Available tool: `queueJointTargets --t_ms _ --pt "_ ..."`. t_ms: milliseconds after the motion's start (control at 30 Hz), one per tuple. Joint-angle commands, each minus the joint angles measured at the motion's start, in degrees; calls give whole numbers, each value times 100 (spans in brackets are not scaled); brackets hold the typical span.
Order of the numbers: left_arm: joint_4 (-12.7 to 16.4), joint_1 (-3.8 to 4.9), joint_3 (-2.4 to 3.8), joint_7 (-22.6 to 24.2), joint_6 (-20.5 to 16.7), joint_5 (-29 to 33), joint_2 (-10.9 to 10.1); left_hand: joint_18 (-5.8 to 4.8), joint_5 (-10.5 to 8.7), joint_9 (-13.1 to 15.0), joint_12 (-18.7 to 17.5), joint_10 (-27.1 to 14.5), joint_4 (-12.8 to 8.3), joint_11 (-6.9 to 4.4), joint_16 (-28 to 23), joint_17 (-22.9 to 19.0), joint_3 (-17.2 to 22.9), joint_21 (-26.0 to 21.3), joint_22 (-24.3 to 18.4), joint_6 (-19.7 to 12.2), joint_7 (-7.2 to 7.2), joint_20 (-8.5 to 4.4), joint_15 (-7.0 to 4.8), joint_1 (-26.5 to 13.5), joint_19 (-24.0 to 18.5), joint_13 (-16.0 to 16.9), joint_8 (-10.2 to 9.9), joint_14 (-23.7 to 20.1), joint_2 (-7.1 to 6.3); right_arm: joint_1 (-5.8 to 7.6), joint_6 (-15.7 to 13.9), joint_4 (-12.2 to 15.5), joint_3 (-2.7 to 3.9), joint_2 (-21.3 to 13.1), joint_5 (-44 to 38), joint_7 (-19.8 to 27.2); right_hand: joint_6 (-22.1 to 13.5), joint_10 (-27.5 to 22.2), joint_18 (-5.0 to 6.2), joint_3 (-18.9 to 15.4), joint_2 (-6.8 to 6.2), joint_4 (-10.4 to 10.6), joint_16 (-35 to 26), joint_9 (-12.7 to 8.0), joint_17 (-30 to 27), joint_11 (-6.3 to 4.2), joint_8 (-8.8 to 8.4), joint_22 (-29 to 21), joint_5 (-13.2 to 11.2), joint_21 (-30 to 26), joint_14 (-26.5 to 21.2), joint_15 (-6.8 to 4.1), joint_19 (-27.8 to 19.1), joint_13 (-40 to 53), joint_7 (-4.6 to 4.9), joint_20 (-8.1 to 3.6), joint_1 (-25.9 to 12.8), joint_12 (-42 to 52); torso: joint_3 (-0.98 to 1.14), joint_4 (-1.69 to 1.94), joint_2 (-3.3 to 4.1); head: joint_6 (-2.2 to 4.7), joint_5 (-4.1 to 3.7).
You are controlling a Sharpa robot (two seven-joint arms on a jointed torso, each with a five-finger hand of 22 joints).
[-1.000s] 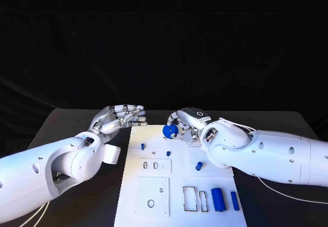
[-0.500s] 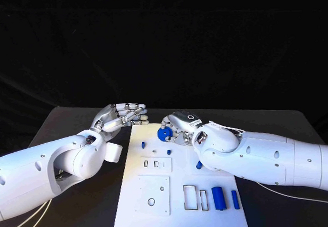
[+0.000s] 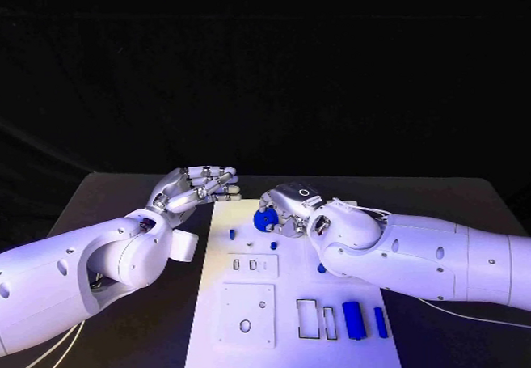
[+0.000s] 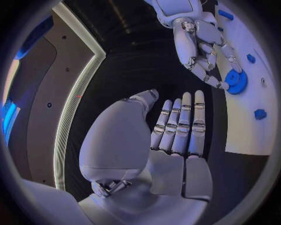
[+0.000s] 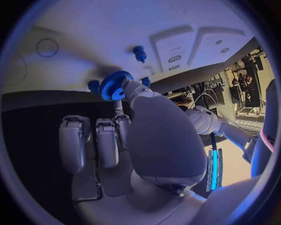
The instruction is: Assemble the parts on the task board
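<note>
My right hand (image 3: 290, 204) pinches a blue toothed gear (image 3: 264, 220) over the far end of the white task board (image 3: 295, 300). In the right wrist view the gear (image 5: 115, 85) sits at the tips of the thumb and a finger of that hand (image 5: 126, 136), close above the board (image 5: 82, 42), with a blue peg (image 5: 139, 53) beyond it. My left hand (image 3: 200, 187) hovers at the board's far left corner, holding nothing. The left wrist view has its fingers (image 4: 182, 125) straight and side by side, the thumb apart, facing the right hand (image 4: 202, 51) and the gear (image 4: 236, 80).
Small blue pegs (image 3: 232, 233) (image 3: 272, 248) stand on the board near the gear, another blue piece (image 3: 321, 269) lies mid-board. Two long blue bars (image 3: 353, 320) (image 3: 380, 322) lie near the front beside rectangular slots (image 3: 307, 320). Both forearms flank the board.
My right hand has carried the gear a little to the left and down toward the board's far end. The left hand has hardly moved.
</note>
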Motion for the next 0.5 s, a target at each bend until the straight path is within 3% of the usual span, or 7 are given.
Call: queueJointTargets --t_ms 33,233,500 --pt "8 6 4 35 100 20 14 65 -37 -6 -24 -12 6 24 -30 5 38 28 5 -46 160 2 18 -40 17 -2 -32 -20 -1 -12 205 -33 -4 17 -165 -104 241 24 -118 40 -14 3 18 42 1294 0 70 877 10 26 543 -24 139 324 -92 -36 -63 8 0 0 -1 0 -7" --pt "5 6 5 33 99 20 11 65 -37 -6 -24 -12 6 24 -30 5 38 28 5 -46 160 2 18 -40 17 -2 -32 -20 -1 -20 274 -89 -10 27 -177 -131 241 25 -116 49 -25 4 17 43 1291 2 69 873 8 21 542 -23 136 326 -91 -34 -82 8 -1 0 -3 -38 -2" --pt "5 6 5 31 102 20 8 65 -37 -6 -24 -12 6 24 -30 5 38 28 5 -46 160 2 18 -40 17 -2 -32 -20 -1 -23 258 -136 -12 43 -185 -163 241 24 -117 61 -35 5 18 43 1291 4 68 876 8 22 542 -21 137 325 -90 -32 -104 7 -3 1 0 -33 -2"
